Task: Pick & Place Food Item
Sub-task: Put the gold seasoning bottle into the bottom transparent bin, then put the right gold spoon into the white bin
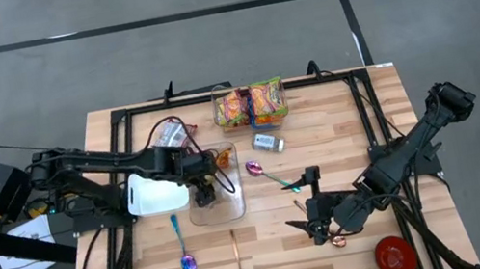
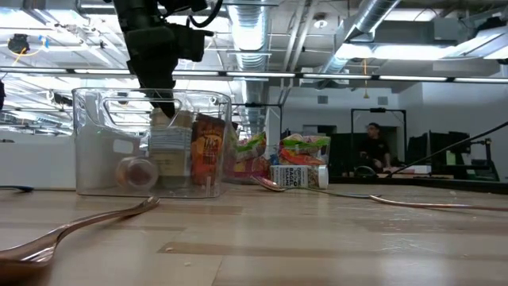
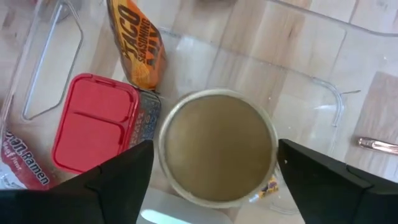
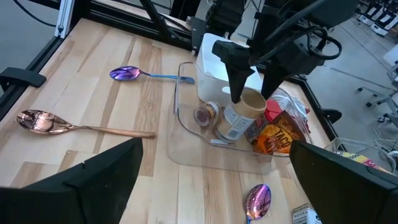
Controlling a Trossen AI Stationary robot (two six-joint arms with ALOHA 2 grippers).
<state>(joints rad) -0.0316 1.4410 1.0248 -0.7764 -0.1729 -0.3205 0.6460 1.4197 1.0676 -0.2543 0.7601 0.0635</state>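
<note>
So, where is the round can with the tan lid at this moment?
In the high view, the can stands inside the clear bin at the table's middle, beside the orange taco packet, directly between the open fingers of the left gripper.

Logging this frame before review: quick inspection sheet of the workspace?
Surface: wooden table, black frame rails along its edges.
Job's things: clear bin holds a tan-lidded jar, taco seasoning packet, red-lidded box; snack packs at the far edge.
Clutter: spoons scattered, small carton, red bowl.
Grippers: left claw open over the jar; right claw open, away from the bin.
Cables: bundle by the left arm.
Surroundings: person seated far behind.
</note>
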